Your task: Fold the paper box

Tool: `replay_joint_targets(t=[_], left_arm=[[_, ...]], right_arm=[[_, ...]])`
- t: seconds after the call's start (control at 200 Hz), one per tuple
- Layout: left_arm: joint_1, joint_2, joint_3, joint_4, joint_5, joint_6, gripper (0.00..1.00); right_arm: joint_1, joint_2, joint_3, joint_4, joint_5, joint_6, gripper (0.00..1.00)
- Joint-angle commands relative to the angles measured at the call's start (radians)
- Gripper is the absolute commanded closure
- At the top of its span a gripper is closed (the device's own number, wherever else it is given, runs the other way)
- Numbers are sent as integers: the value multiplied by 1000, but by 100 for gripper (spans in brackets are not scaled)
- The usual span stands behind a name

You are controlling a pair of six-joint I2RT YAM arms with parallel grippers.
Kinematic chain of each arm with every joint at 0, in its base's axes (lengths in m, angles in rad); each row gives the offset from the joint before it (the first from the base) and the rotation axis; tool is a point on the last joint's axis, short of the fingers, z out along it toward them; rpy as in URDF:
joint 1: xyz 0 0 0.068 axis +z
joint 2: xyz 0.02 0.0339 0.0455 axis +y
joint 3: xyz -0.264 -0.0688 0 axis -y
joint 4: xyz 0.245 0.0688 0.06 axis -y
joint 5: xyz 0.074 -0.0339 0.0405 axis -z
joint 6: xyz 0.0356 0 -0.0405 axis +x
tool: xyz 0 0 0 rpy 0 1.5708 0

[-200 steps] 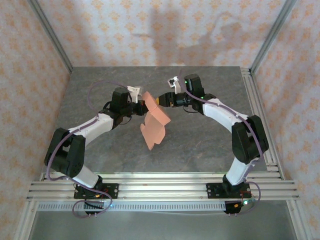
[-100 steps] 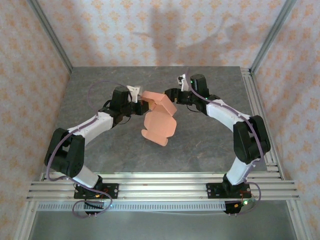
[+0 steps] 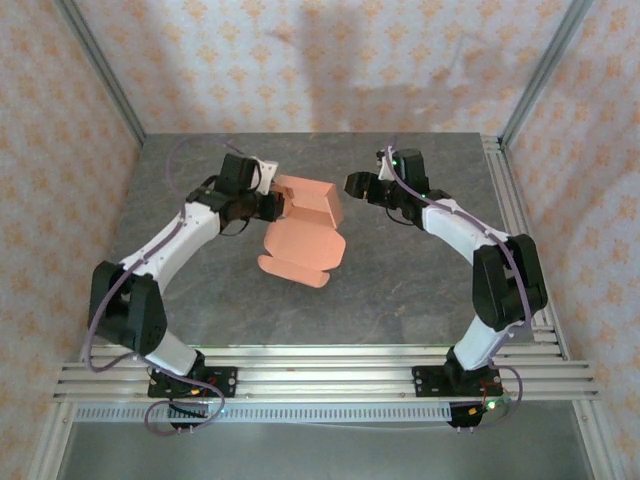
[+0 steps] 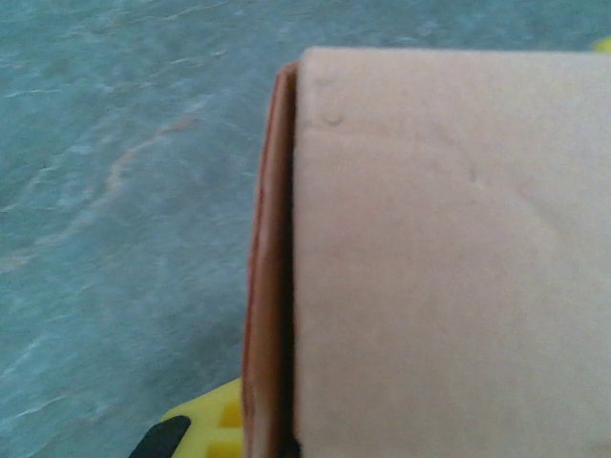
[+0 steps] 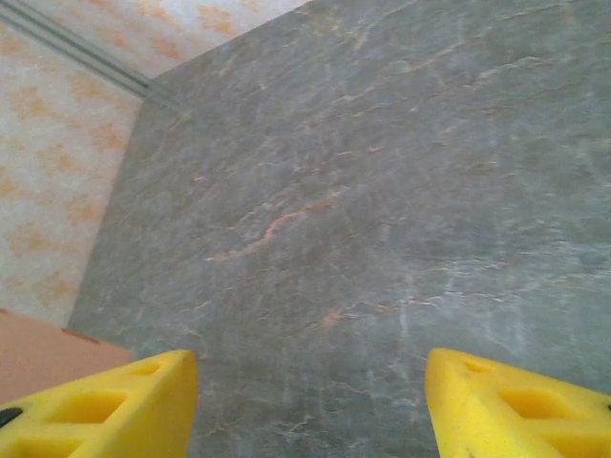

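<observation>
The paper box (image 3: 300, 235) hangs over the middle of the bench (image 3: 400, 290), between the two arms. Its long side runs from far to near and leans a little to the left at the near end. The near half hangs in the air over the bench, and its rounded flaps point to the near side. The far half is bent up into a fold and stands higher, up by the claws.

The box is thin card in a soft salmon-orange color. It is not a closed box. It looks like a cut sheet that is partly folded. In the left wrist view the paper box (image 4: 439, 258) is very close and looks pale and smooth. It has a darker folded edge down its left side, where two layers lie one over the other.

The left claw (image 3: 277, 205) is pressed together and pinches the far left edge of the card. One yellow finger (image 4: 202, 429) peeks out right under that folded edge.

The right claw (image 3: 352, 184) is just to the right of the raised fold and does not touch it. Its jaws are spread wide. In the right wrist view the right claw (image 5: 307, 382) has only the grey bench (image 5: 382, 191) between its two fingers (image 5: 115, 401). A corner of the paper box (image 5: 38, 351) shows at the left edge.
</observation>
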Motion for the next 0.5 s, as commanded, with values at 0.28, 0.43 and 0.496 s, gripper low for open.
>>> replay_joint_targets(t=[0.28, 0.43, 0.496], left_arm=[[18, 253, 452, -808, -199, 115, 100], [16, 393, 580, -990, -262, 179, 100], [16, 427, 613, -1041, -282, 208, 100]], right_arm=[[-12, -66, -7, -108, 66, -5, 36], [-13, -47, -23, -72, 40, 26, 35], [-12, -31, -23, -61, 33, 31, 35]])
